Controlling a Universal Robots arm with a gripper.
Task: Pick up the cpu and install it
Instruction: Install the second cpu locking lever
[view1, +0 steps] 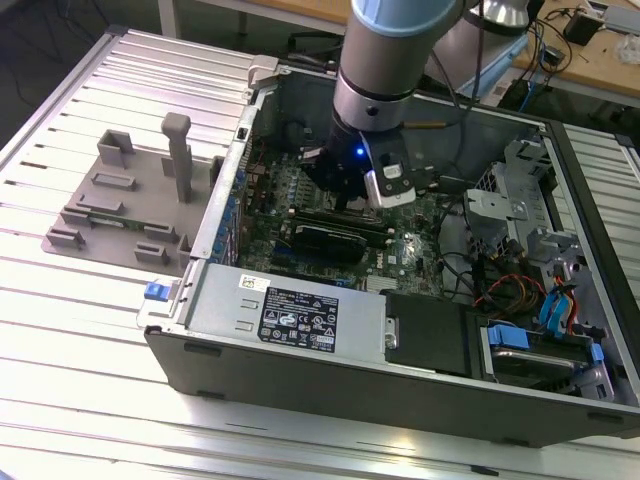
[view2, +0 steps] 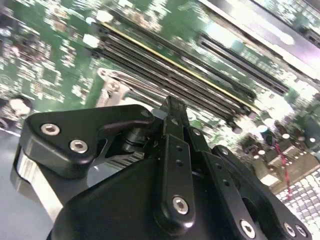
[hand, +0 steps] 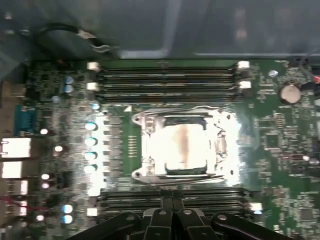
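The exterior view shows the arm (view1: 390, 60) reaching down into an open computer case (view1: 400, 360) that lies on a ribbed metal table (view1: 90, 340), with the gripper (view1: 345, 195) low over the green motherboard (view1: 420, 225) near the case's middle; a grey plastic fixture (view1: 135, 200) with an upright post sits on the table beside the case, toward the exterior view's left. That view hides the socket area behind the wrist, while the first wrist view looks straight down on it: the cpu (hand: 184, 146), a bright silver square with a darker streak down its middle, lies flat inside the metal socket frame (hand: 222, 150), with memory slots (hand: 167, 80) running along two opposite sides of the frame. In that same view the gripper (hand: 172, 202) has its black fingertips (hand: 165, 194) pressed together, clenched on nothing, at the row of slots just beside the frame and apart from the cpu. The second wrist view shows the gripper (view2: 172, 105) from close behind, its black linkage pointing at long dark slots (view2: 175, 70) on the board, and a shiny bit of the socket frame (view2: 112, 87) beside it.
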